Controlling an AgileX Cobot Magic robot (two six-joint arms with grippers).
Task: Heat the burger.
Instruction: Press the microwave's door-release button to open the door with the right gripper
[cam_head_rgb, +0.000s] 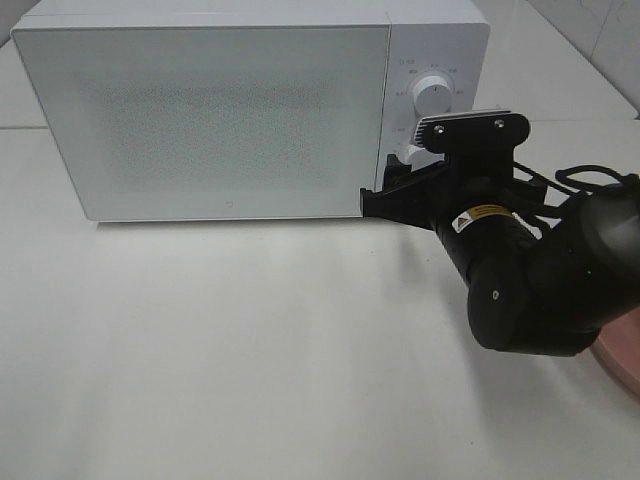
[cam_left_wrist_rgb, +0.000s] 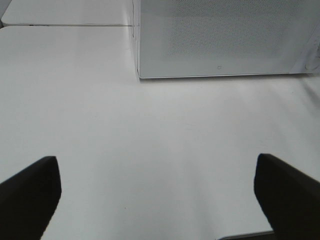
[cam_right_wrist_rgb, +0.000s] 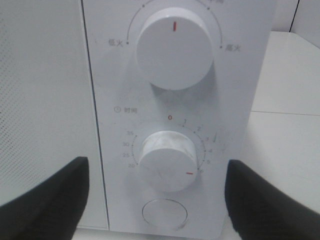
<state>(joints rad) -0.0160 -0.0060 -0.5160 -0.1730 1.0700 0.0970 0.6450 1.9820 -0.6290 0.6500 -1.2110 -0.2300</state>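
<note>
The left pincer (cam_left_wrist_rgb: 156, 167) has its black fingers wide apart, empty, above the matte white tabletop (cam_left_wrist_rgb: 150, 125). A round pink plate (cam_head_rgb: 625, 362) lies at 4 o'clock. The right pincer (cam_right_wrist_rgb: 156, 167) has its fingers apart, clamped on nothing, flanking the round white timer dial (cam_right_wrist_rgb: 167, 161), whose red mark is at 4 o'clock; contact cannot be told. The microwave (cam_head_rgb: 200, 110), a white box with a dotted frosted door, shut, stands at 12 o'clock. Where the burger is cannot be told.

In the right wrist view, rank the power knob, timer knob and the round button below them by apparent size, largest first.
1. Power knob.
2. Timer knob, somewhat smaller.
3. Round button, smallest.
All sit on one panel, so nearness hardly skews this.
</note>
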